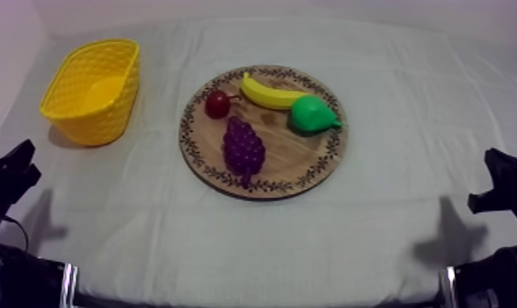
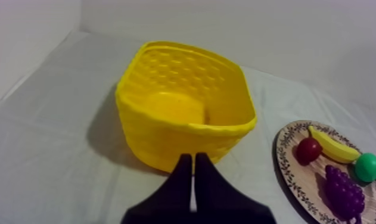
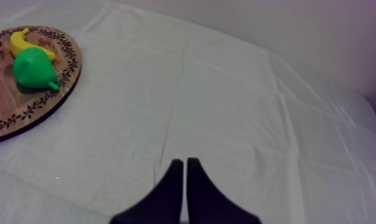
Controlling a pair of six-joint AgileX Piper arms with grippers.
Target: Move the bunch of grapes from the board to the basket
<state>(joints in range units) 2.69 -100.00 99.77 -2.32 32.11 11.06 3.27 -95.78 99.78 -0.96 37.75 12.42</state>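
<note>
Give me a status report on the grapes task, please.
Left end effector and right end effector shut, empty. Bunch of grapes on wooden board, untouched; yellow basket empty. Small red fruit close beside the grapes.

The left gripper (image 2: pixel 193 157) has its two black fingers pressed together in a narrow wedge, gripping nothing. The right gripper (image 3: pixel 185 161) is closed likewise. The left arm (image 1: pixel 7 176) and the right arm (image 1: pixel 507 184) sit low at their own sides.

The left claw (image 2: pixel 193 173) and right claw (image 3: pixel 184 162): 2 black tapering fingers (image 2: pixel 179 180) each; black arms (image 1: pixel 15 283), perhaps with pale bands (image 1: pixel 68 281).
</note>
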